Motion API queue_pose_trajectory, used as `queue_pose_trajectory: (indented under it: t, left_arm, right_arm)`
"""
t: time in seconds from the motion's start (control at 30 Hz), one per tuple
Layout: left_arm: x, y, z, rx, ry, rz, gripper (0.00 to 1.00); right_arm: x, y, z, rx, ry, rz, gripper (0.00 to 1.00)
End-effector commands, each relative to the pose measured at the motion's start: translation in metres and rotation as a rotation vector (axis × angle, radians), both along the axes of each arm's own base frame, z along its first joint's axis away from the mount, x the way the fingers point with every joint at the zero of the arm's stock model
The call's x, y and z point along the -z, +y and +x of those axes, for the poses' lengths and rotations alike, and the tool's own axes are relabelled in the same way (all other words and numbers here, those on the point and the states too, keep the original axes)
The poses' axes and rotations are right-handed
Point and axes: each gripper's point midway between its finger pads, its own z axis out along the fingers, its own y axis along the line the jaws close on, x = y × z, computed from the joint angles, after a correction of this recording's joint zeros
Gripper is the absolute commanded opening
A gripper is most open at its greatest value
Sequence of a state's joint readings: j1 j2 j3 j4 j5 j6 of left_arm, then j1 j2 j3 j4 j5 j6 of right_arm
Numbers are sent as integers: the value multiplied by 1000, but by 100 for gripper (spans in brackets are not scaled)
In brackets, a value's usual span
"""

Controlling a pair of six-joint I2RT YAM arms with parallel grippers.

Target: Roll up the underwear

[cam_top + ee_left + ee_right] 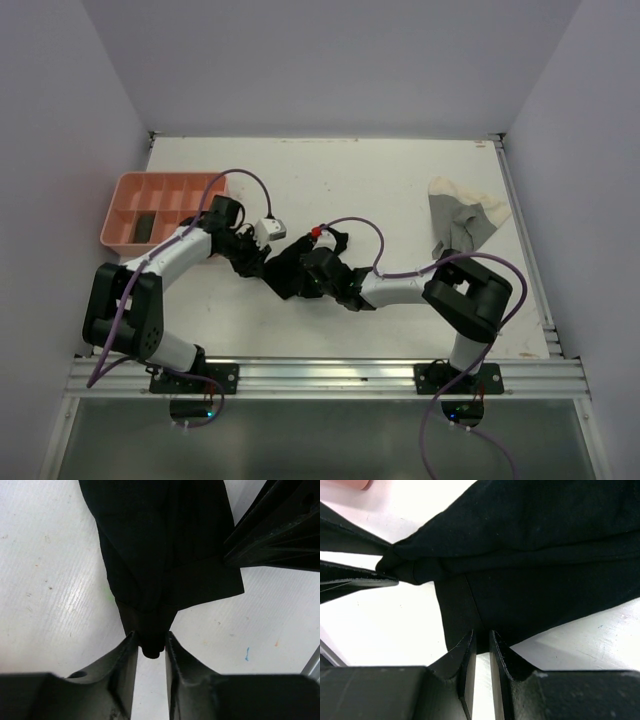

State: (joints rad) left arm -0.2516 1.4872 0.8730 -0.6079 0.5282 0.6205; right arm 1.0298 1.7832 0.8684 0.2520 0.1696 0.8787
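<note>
- Top cam: black underwear [288, 268] mid table [350, 180], btwn both arms; cream underwear [462, 215] far right; pink tray [118, 205] left (dark roll [145, 228] inside).
- Left wrist only: left gripper [150, 641] jaws pinch a cloth corner.
- Right wrist: right gripper [481, 641] jaws clamped on its edge.

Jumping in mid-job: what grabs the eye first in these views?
Both arms meet at centre over the black underwear, the left gripper pinching one corner and the right gripper an edge. A cream garment lies crumpled at the far right. The pink tray at the far left holds one dark roll.
</note>
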Motion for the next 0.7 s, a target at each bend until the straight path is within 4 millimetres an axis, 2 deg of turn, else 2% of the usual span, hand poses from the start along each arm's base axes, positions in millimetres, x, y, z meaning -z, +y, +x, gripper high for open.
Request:
queue_pose_trajectory:
  t: [0.0,0.03,0.1,0.13,0.23,0.3,0.57,0.67]
  left_arm:
    - [-15,-10,12,8,-53,-30,27]
    - [-16,-11,13,11,-55,-31,21]
    - [-16,-12,12,13,-56,-29,18]
    - [-16,-14,11,19,-57,-28,12]
    - [-17,-17,10,28,-54,-28,7]
    - [-19,-19,9,33,-54,-32,7]
    - [-26,-32,1,71,-47,-36,0]
    - [-27,-36,-5,94,-40,-34,0]
  right_arm:
    - [-18,1,4,34,-20,51,21]
    - [-19,-1,3,38,-17,57,22]
    - [-25,-2,2,47,-17,75,23]
    - [-30,-4,1,52,-19,88,24]
    - [-33,-7,-1,66,-14,101,24]
    - [-29,-7,-2,67,-3,98,24]
    - [11,2,-5,66,71,92,22]
    - [17,3,-8,72,91,107,22]
